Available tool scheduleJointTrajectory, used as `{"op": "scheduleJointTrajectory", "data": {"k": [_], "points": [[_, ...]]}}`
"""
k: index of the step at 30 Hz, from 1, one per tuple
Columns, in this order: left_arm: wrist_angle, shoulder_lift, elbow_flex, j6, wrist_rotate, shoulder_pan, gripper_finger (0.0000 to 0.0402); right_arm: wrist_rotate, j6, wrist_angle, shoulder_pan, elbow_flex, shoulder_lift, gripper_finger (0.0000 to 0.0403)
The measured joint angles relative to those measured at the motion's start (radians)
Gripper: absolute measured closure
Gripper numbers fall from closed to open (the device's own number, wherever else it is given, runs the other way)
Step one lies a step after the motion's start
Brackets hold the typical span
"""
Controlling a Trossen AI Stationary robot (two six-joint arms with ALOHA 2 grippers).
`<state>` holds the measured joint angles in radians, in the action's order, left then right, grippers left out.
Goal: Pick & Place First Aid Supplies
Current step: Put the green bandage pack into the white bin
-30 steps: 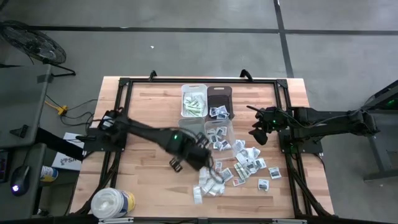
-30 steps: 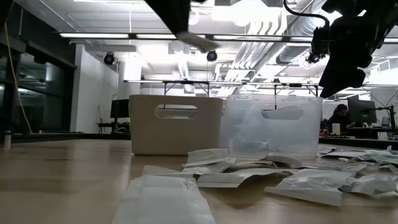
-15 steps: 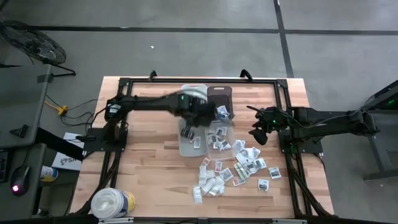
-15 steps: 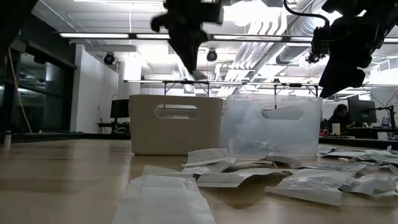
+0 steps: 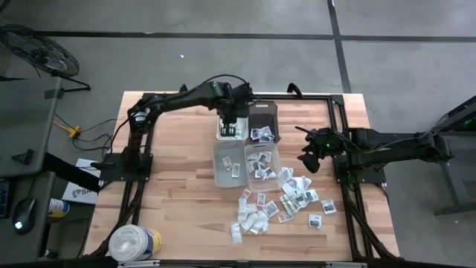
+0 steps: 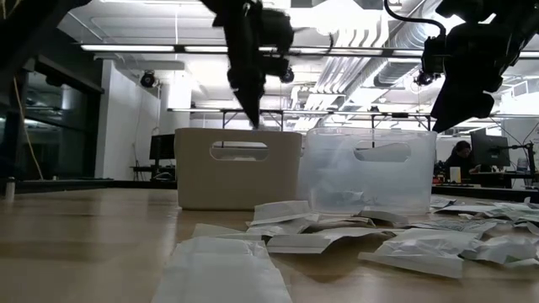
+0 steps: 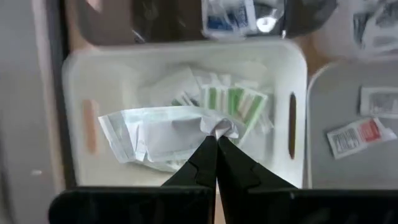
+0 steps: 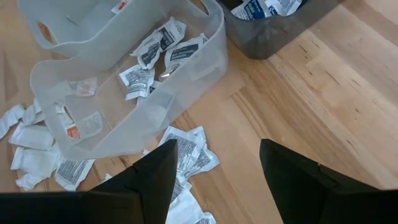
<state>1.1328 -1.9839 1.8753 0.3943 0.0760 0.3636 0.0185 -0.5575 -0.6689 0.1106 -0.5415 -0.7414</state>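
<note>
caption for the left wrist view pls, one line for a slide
Left gripper shut on a white packet, held over the white bin.

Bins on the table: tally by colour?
White bin: 1
Dark bin: 1
Clear bins: 2
Total: 4

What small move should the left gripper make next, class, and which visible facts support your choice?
Probably open. The left gripper is shut on a large white packet, hanging directly over the white bin that already holds packets. Opening should drop it in. The right gripper waits open beside the loose pile.
</note>
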Motion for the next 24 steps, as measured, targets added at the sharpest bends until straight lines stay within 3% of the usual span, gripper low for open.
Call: {"op": "scheduleJointTrajectory", "data": {"k": [16, 24], "points": [[-0.071, -0.043, -0.12, -0.011, -0.041, 0.042, 0.0395, -0.002, -0.01, 0.0, 0.0, 0.0, 0.0, 0.0181], [-0.076, -0.041, -0.113, 0.004, -0.044, 0.034, 0.0318, -0.002, -0.01, 0.0, 0.0, 0.0, 0.0, 0.0181]]}}
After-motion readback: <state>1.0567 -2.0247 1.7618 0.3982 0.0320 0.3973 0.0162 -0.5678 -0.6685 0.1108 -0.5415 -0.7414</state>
